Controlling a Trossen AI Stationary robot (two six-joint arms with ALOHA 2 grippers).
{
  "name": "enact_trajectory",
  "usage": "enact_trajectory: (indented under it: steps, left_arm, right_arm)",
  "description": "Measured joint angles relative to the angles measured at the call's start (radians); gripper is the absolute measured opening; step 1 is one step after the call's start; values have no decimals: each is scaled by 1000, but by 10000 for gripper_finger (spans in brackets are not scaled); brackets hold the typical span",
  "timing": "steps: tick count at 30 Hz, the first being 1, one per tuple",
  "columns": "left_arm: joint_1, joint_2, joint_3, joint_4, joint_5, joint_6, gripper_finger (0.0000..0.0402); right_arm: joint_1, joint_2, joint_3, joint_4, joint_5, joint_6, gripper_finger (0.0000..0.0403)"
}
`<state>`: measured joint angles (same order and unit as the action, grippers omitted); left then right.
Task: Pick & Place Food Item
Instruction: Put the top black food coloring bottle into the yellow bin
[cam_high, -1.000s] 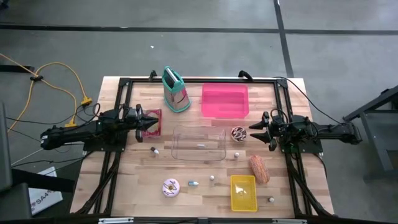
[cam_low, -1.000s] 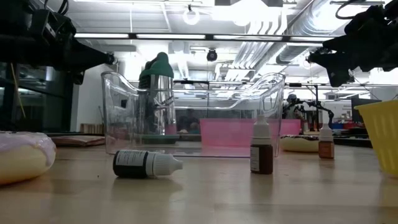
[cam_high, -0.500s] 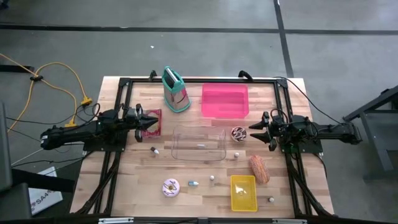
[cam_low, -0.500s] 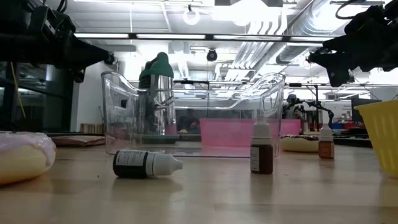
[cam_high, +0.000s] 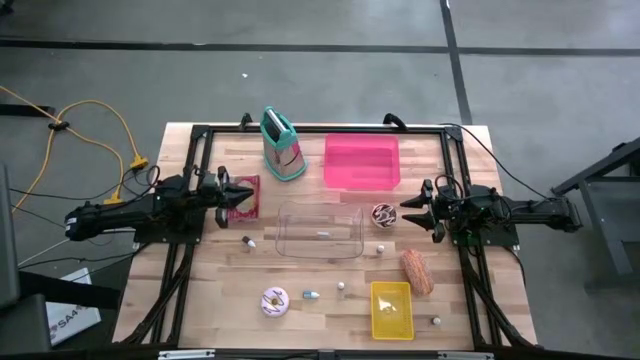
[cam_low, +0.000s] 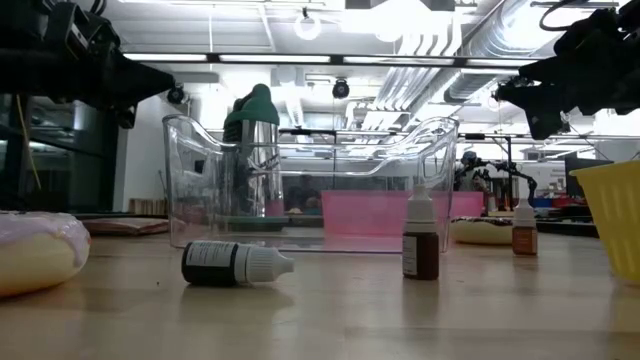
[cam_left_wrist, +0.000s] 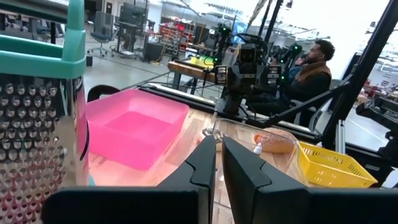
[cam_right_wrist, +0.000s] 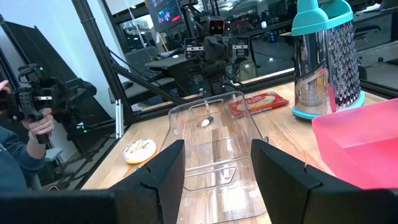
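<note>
- I have the left gripper hovering at the table's left side, over the red packet that lies flat on the wood; its jaws are together with only a thin slit between the fingers, and nothing is in them.
- My right gripper hangs at the right side, just beside the chocolate doughnut; its jaws stand apart and empty, as the wrist camera shows with the two fingers spread wide.
- The clear plastic bin sits in the middle of the table between the two grippers, with nothing lying inside it.
- Behind the bin, the pink tray lies at the far edge, and the grater with the teal handle stands upright to its left.
- The food items I can pick from: the pink-frosted doughnut near the front left, the bread roll at the right front, and the chocolate doughnut by the right gripper.
- The yellow basket sits at the front, just beside the bread roll.
- Small dropper bottles are scattered about; in the low view one lies on its side and another stands upright in front of the bin.
- A person sits beyond the table.
</note>
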<state>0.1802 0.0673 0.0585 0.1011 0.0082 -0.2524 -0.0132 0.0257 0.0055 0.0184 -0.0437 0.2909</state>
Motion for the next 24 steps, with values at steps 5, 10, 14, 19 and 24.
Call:
enact_trajectory:
  steps: [5,10,14,19,24]
  left_arm:
    - [0,0,30,-42,0,-1,26]
    - [0,0,86,-151,0,14,26]
    - [0,25,146,-258,0,16,26]
    - [0,117,231,-356,1,16,26]
    - [0,260,337,-427,16,43,26]
  right_arm:
    - [0,0,0,0,0,0,174]
    - [0,0,0,0,0,0,174]
    - [0,0,0,0,0,0,174]
    - [0,0,0,0,0,0,174]
    - [0,0,0,0,0,0,174]
